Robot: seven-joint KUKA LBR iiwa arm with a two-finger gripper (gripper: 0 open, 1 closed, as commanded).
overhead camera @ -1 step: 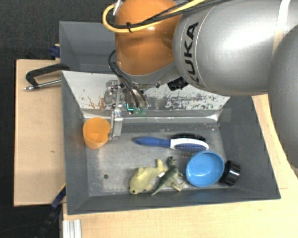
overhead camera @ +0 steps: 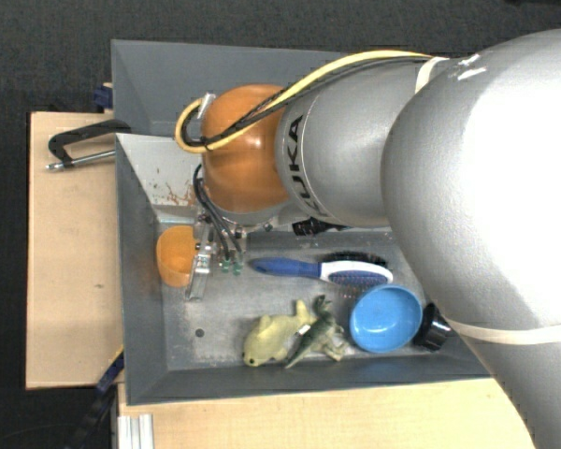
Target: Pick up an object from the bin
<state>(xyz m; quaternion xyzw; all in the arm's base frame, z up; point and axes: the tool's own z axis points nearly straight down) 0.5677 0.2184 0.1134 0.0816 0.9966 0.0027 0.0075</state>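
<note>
Camera view: the hand (overhead camera: 208,262) hangs just beside an orange cup (overhead camera: 173,255). Clenched or released, I cannot tell.

The cup (overhead camera: 173,255) lies left of brush (overhead camera: 323,270) and bowl (overhead camera: 385,319).

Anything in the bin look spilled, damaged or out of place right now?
Only reddish-brown specks on the bin's upper-left wall, like rust or a stain. The orange cup, blue brush, blue bowl and yellow toy lie loose, nothing spilled.
</note>
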